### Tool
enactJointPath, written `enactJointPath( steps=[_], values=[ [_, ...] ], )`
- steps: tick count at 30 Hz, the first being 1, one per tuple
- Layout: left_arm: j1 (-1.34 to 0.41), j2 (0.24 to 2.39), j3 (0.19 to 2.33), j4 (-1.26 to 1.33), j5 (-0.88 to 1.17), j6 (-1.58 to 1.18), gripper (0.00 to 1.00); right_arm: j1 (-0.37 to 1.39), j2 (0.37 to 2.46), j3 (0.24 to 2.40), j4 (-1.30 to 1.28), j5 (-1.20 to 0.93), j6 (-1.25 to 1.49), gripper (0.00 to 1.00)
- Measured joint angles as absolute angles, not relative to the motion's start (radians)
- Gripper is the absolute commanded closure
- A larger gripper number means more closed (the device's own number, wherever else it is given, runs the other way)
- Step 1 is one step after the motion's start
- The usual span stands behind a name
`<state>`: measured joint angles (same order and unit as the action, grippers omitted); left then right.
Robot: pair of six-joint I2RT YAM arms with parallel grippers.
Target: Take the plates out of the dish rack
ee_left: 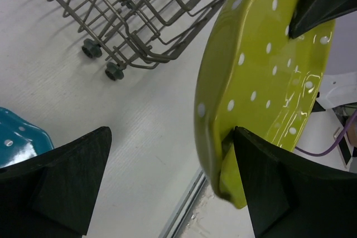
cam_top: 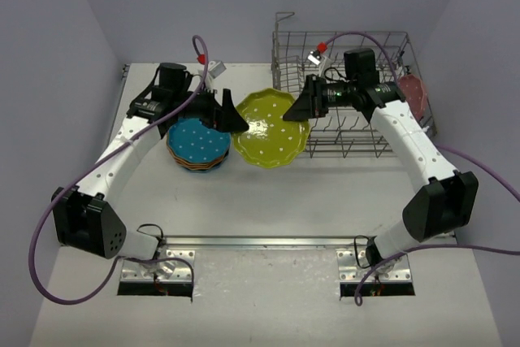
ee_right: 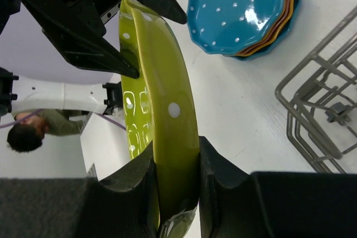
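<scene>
My right gripper [cam_top: 299,107] is shut on the right rim of the yellow-green plate [cam_top: 270,127], holding it above the table between the rack and the stack; the right wrist view shows both pads [ee_right: 139,182] clamped on the rim of that plate [ee_right: 162,82]. My left gripper [cam_top: 230,118] is open around the plate's opposite rim [ee_left: 251,71]. One finger [ee_left: 262,176] touches the inner face and the other stands well clear. A teal-blue plate [cam_top: 197,140] tops a stack with orange and pink edges [ee_right: 240,9]. The grey wire dish rack [cam_top: 349,62] holds a pink plate [cam_top: 414,93] at its right end.
The rack's near corner and feet [ee_left: 114,71] stand just beyond the held plate. The plate stack sits under my left wrist, left of the held plate. A metal rail [cam_top: 260,243] runs along the table's near edge. Grey walls close in the table on three sides.
</scene>
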<state>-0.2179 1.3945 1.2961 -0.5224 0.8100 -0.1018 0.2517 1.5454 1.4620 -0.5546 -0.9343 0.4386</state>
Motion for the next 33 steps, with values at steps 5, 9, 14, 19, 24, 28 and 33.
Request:
enactJointPath(
  steps=[5, 9, 14, 19, 24, 28, 33],
  values=[
    [-0.250, 1.395, 1.296, -0.529, 0.806, -0.094, 0.39, 0.298, 1.544, 1.435, -0.554, -0.934, 0.417, 1.00],
    [-0.250, 1.396, 1.296, -0.531, 0.839, -0.091, 0.59, 0.324, 1.546, 1.427, -0.552, -0.919, 0.403, 1.00],
    [-0.250, 1.397, 1.291, -0.525, 0.937, -0.095, 0.99, 0.338, 1.556, 1.429, -0.551, -0.924, 0.392, 1.00],
    [-0.231, 1.401, 1.275, -0.527, 1.002, -0.129, 1.00, 0.336, 1.578, 1.440, -0.543, -0.944, 0.351, 0.83],
    [-0.186, 1.401, 1.245, -0.523, 1.051, -0.121, 1.00, 0.342, 1.589, 1.440, -0.539, -0.956, 0.370, 0.38],
    [-0.081, 1.418, 1.207, -0.567, 1.109, -0.091, 1.00, 0.345, 1.589, 1.445, -0.519, -0.966, 0.410, 0.09],
    [0.111, 1.491, 1.208, -0.660, 1.104, -0.026, 1.00, 0.344, 1.589, 1.457, -0.518, -0.947, 0.431, 0.06]
  ],
)
